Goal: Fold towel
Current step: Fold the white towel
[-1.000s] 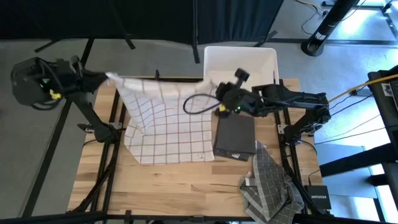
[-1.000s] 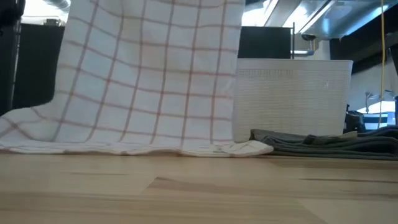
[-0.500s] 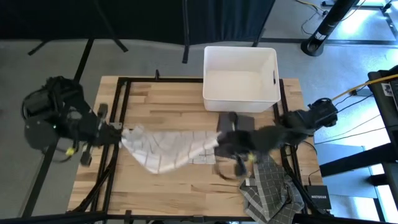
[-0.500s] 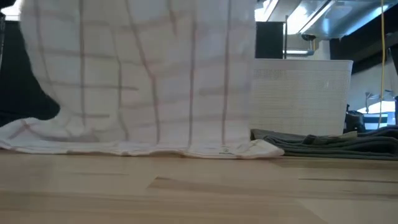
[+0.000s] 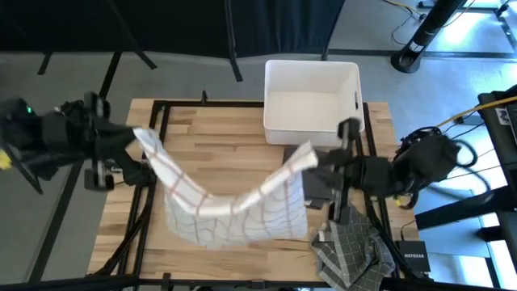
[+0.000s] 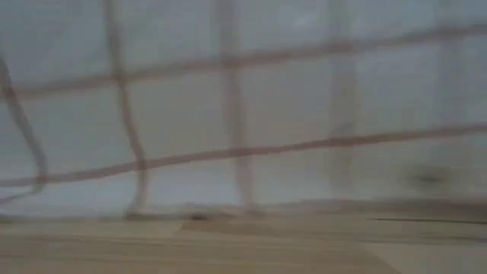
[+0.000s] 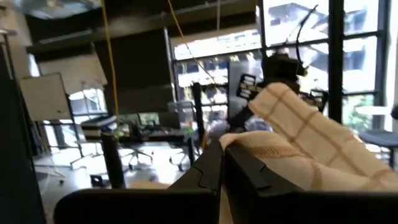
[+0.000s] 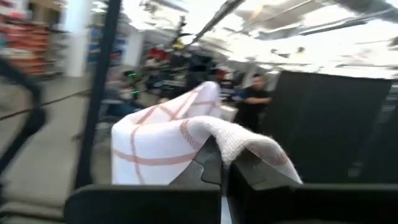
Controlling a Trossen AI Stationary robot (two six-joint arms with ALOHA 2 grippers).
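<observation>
Towel (image 5: 234,206) slung between both arms over table (image 5: 234,137) — bin (image 5: 312,101) behind, cloth pile (image 5: 349,246) right

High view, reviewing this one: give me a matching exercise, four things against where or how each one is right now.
Things:
1. checked towel
2. white bin
3. grey checked cloth
4. left gripper

Places or states:
A. crumpled at the table's near right corner
B. shut on one towel corner, at the table's left side
C. standing at the table's far edge, nothing showing inside
D. held up by two corners between both grippers, sagging in the middle

Pairs: 1-D, 2-C, 3-A, 4-B. The right gripper holds the other corner.
</observation>
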